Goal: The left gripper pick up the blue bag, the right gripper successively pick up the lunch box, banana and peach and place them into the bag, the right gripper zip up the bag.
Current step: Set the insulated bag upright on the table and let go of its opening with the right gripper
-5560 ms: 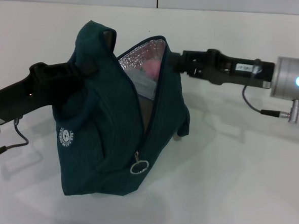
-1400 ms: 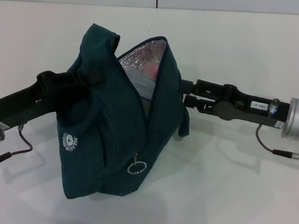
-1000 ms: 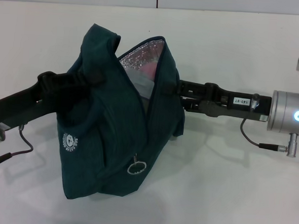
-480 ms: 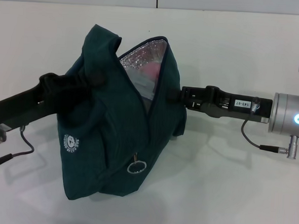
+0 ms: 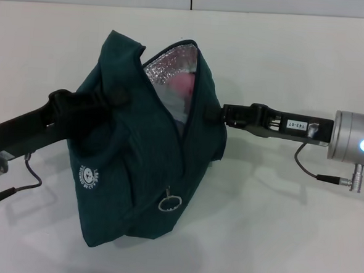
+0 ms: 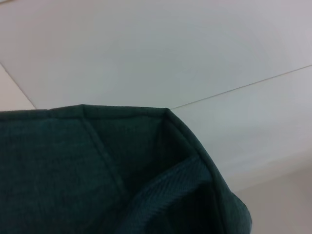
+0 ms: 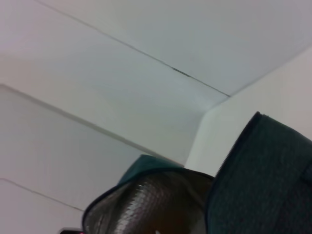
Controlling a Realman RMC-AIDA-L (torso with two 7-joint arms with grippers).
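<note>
The blue bag [image 5: 138, 152] stands mid-table with its mouth open, showing silver foil lining [image 5: 164, 67]. The pink peach [image 5: 184, 82] shows inside; the lunch box and banana are hidden. My left gripper [image 5: 112, 97] comes in from the left, shut on the bag's near handle and holding it up. My right gripper [image 5: 211, 112] reaches in from the right, its tips still partly open against the bag's right wall just below the zipper edge. The zipper's ring pull [image 5: 170, 204] hangs low on the front. The wrist views show teal fabric [image 6: 97, 170] and the bag's rim [image 7: 263, 180].
The white table [image 5: 287, 229] stretches around the bag. A cable [image 5: 307, 169] loops under my right wrist, and another cable [image 5: 25, 170] hangs by my left arm.
Over the last second and a half my right gripper came down from beside the bag's upper right, narrowed, and settled on its right wall. The bag sank slightly and its mouth narrowed.
</note>
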